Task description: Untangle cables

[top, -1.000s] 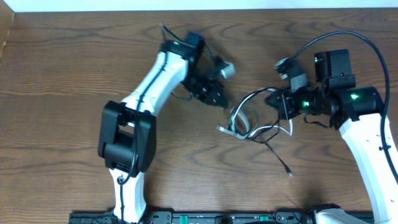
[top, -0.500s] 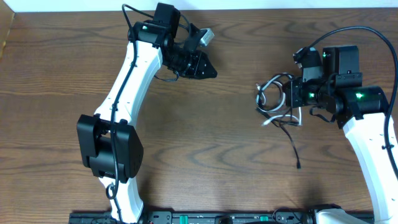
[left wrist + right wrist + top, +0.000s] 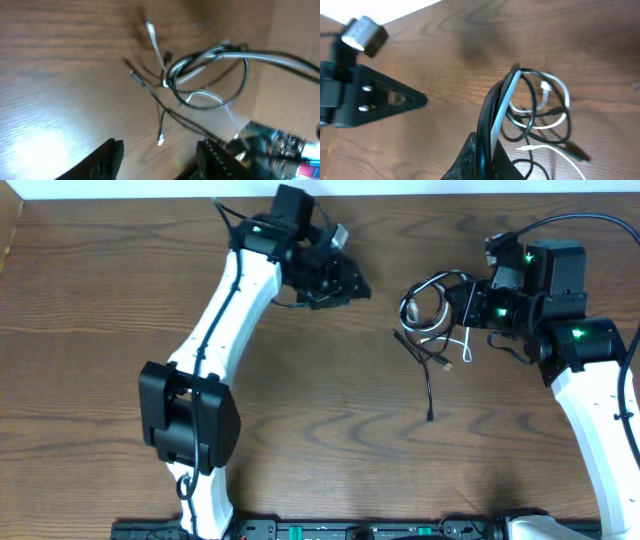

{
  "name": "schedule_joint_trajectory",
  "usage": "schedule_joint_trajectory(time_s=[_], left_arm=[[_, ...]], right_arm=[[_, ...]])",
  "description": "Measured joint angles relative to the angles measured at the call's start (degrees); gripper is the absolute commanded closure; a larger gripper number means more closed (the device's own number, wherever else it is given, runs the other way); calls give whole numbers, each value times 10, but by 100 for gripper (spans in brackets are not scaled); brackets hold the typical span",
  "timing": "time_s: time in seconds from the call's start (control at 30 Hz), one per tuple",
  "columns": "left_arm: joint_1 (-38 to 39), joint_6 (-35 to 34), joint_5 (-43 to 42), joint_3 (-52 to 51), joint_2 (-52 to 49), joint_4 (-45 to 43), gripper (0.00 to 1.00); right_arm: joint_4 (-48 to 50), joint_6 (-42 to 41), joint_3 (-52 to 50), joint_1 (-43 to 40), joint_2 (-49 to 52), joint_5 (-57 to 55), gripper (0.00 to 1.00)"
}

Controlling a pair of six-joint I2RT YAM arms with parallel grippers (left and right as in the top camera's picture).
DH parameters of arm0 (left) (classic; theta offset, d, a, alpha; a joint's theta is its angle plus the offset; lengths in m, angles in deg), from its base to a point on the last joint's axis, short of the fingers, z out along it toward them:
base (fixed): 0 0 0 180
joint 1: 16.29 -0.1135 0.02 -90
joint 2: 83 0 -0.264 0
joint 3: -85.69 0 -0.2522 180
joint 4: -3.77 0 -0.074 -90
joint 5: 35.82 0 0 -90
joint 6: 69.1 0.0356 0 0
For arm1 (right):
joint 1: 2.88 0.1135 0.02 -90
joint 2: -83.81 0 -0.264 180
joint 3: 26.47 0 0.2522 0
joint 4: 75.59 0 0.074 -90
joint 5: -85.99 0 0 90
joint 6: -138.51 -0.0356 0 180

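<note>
The black and white cables (image 3: 432,320) hang tangled in loops at the right of the table, with a black end trailing down to a plug (image 3: 430,416). My right gripper (image 3: 468,308) is shut on a bundle of both cords and holds it lifted; in the right wrist view the black cord (image 3: 487,127) and the white cord (image 3: 555,107) run together between the fingers. My left gripper (image 3: 345,285) is open and empty, to the left of the tangle and apart from it. The left wrist view shows the loops (image 3: 210,75) ahead of its fingers (image 3: 160,160).
The wooden table (image 3: 320,430) ends at a white strip along the far edge. A dark rail (image 3: 320,530) runs along the front edge.
My right gripper has lifted the tangle and carried it up and right, away from the centre. My left gripper let go of it, then moved a short way toward the far edge.
</note>
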Motion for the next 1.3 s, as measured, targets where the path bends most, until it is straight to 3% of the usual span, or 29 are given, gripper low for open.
schedule_joint_trajectory(time_s=[0.03,0.2,0.43,0.53,0.8,1.03,1.1,1.23,1.27,1.3], left_arm=[[11,-46,14,0,-7,-18,43],[41,-140,26,-1,-36,-78,41],[62,-215,47,-1,-49,-106,37],[62,-242,54,-1,-49,-120,33],[73,-354,77,-1,-92,-202,33],[121,-371,101,-3,-112,-253,34],[137,-378,104,-3,-117,-272,44],[145,-384,113,-3,-126,-287,86],[141,-375,117,-3,-127,-287,92],[139,-374,118,-3,-127,-287,92]], right_arm=[[12,-28,0,0,1,-2,99],[42,-109,0,12,3,-45,99],[130,-193,0,49,19,-67,99],[162,-210,0,52,19,-59,99],[176,-226,0,52,19,-39,99],[192,-228,0,35,20,0,99],[192,-228,0,25,20,15,99],[180,-230,0,11,20,38,99],[161,-231,0,-1,20,43,99],[155,-231,0,-6,20,46,99]])
